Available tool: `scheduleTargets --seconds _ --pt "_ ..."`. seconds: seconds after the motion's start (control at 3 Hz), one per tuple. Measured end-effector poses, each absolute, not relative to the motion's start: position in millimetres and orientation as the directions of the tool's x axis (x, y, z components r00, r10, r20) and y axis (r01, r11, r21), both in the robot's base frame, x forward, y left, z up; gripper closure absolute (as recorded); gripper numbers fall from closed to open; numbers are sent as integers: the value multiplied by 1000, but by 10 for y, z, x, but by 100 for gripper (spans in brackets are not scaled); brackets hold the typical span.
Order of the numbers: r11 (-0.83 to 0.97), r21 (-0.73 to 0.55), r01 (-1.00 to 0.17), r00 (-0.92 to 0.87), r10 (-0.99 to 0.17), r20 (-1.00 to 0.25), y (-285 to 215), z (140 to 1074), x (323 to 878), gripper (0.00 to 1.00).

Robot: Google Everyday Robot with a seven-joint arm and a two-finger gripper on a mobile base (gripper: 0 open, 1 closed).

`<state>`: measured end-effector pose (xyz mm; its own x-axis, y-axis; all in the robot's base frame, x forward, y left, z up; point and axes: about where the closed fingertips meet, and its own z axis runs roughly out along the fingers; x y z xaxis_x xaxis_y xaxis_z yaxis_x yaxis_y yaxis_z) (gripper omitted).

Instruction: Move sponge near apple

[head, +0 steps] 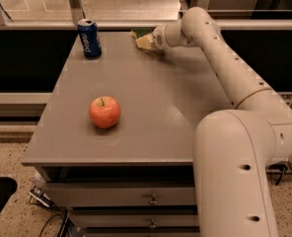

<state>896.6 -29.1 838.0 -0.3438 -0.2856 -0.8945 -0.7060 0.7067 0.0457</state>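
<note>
The red-orange apple sits on the grey table, left of the middle and toward the front. The sponge, pale yellow with a dark green top, is at the table's far edge, tilted and just off the surface. My gripper reaches in from the right and is shut on the sponge's right end. The sponge is far behind the apple and to its right.
A blue soda can stands upright at the table's far left corner, left of the sponge. My white arm crosses the table's right side. Drawers sit under the front edge. A dark gap and a rail run behind the table.
</note>
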Motion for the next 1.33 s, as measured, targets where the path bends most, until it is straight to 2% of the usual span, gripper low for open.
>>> scheduleTargets --seconds 0.67,1.33 --pt "675 4 -738 -240 -258 -936 -594 8801 8651 100" --pt "712 -92 -696 -148 -267 -952 -1191 9434 7628 100"
